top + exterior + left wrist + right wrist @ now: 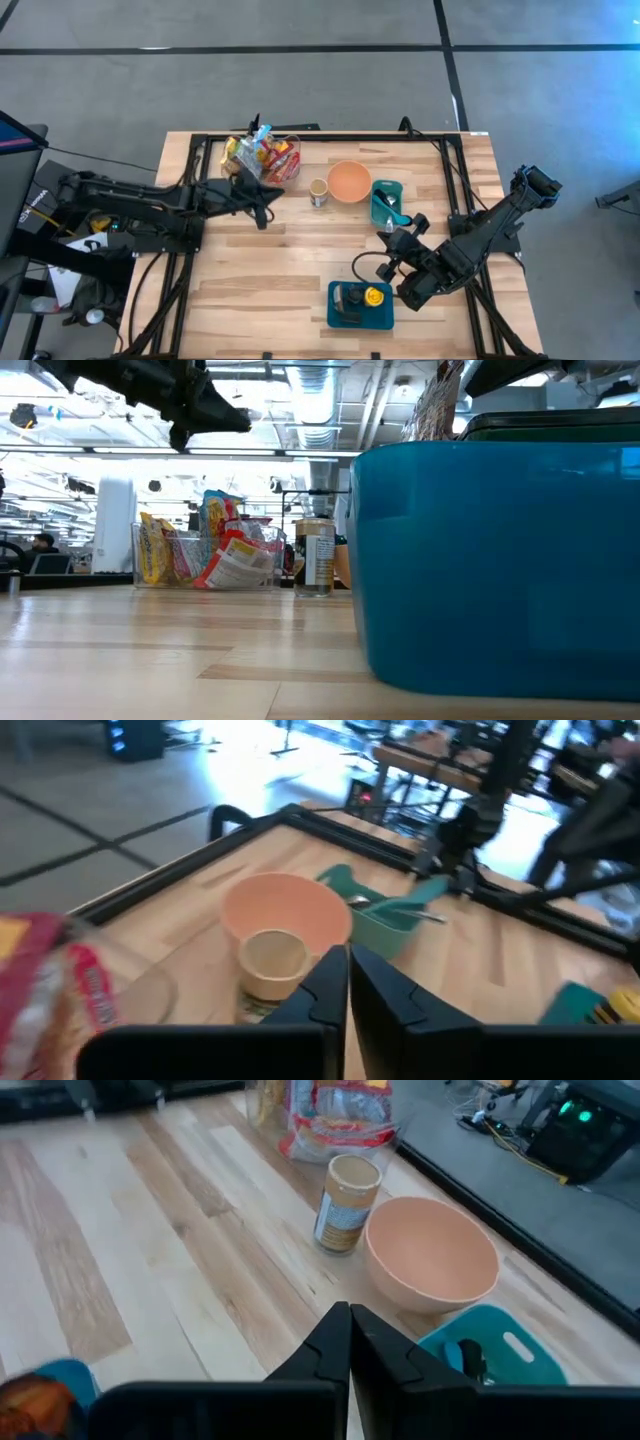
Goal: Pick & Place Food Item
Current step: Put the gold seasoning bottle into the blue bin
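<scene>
Pale wood plank table [270, 270], matte with visible grain, black metal frame at its edges, grey concrete floor around it. Nearest the front edge: one blue plastic bin [361, 306], rectangular with smooth walls, holding a yellow item and a dark one; it fills the low view's right side. Right gripper [385, 232] hangs just behind that bin, fingers clenched together, nothing between them. Next back, one teal rectangular container [386, 201] with utensils inside, beside one round peach bowl [349, 181], smooth and matte. One small cylindrical jar [318, 192] with a tan lid and paper label stands just left of the bowl. Left gripper [266, 204] hovers above the table left of the jar, fingers pressed shut, empty. Farthest back, one clear plastic basket [284, 160] of crinkly snack packets [257, 155], red, yellow and blue, several, exact count unclear.
</scene>
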`<state>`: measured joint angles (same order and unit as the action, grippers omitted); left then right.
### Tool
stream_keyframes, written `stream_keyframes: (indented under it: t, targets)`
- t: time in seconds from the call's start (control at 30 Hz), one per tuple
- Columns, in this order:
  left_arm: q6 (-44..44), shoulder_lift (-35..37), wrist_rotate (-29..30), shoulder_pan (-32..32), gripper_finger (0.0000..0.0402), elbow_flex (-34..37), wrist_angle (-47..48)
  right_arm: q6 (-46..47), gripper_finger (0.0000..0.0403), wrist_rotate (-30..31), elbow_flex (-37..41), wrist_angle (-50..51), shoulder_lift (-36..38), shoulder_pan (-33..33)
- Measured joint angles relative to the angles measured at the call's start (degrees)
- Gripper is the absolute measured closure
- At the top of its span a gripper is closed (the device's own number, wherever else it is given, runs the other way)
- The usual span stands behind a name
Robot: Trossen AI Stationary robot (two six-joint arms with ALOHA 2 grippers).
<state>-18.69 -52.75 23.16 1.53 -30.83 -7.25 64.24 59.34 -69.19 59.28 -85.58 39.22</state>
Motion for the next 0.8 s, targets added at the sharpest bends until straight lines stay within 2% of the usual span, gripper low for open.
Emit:
stream_keyframes:
  t: [0.27,0.63,0.8]
  targets:
    - [6.29,-7.19,-0.02,4.65,0.0399,0.0,-7.17,-4.41,0.0401,-0.97,0.0,-0.04,0.0,-0.05]
    - [12.74,-17.35,0.2,4.82,0.0398,0.0,-18.42,-4.54,0.0401,-2.58,0.0,-0.68,0.0,-2.4]
    - [12.51,-19.98,0.18,4.04,0.0401,0.0,-18.9,-4.69,0.0401,-2.7,0.0,-0.67,0.0,-4.34]
